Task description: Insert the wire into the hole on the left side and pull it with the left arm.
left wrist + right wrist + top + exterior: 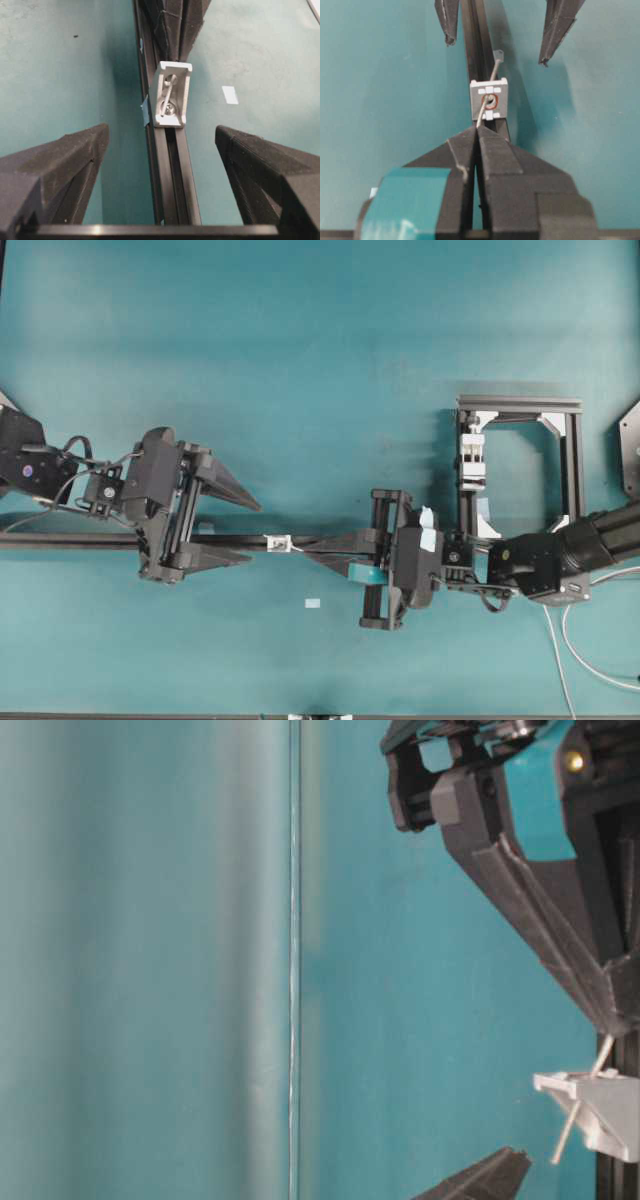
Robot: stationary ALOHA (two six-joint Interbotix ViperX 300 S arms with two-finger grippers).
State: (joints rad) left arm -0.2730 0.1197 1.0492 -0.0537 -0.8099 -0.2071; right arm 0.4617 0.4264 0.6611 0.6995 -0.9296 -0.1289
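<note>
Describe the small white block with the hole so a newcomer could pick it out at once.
Find the long black rail running across the teal table. The white block is mounted on it, between the open left gripper and the shut right gripper. Unlike the flat pale tape rectangle lying nearby, it stands upright and has the thin wire threaded through its hole.

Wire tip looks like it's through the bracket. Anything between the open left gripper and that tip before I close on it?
Nothing visible does. The wire passes through the hole and its tip pokes out on the left gripper side. The fingers stand wide open, apart from the bracket, with only bare rail between. The right gripper pinches the wire behind the bracket.
</note>
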